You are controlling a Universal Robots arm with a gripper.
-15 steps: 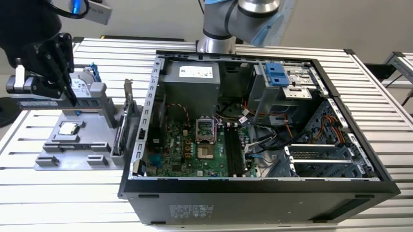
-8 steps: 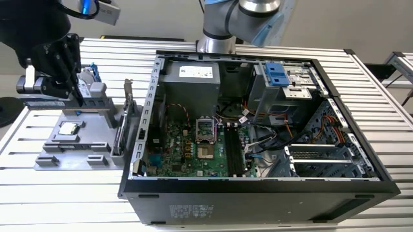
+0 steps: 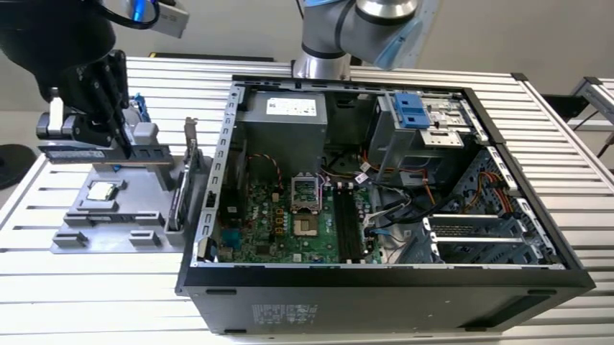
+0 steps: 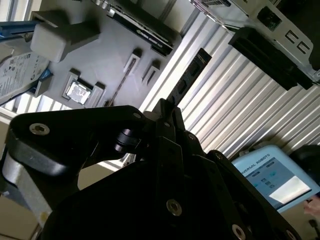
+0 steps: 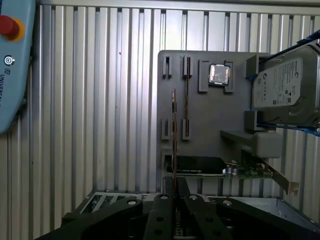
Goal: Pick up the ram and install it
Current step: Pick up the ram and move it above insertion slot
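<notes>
Gripper (image 5: 174, 186) clamped off-centre on the ram (image 5: 174, 127), which sticks out on both sides of it over the grey tray (image 5: 212, 117). Processor (image 5: 219, 75) and hard drive (image 5: 285, 85) sit in the tray. In the exterior view the tray lies just beside the open case (image 3: 384, 302), toward the exterior view's left

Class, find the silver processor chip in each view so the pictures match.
Exterior view: processor chip on the grey tray, at the exterior view's left.
Second wrist view: processor chip in a tray pocket.
First wrist view: processor chip near the hard drive.
Shared landmark: the grey tray.
</notes>
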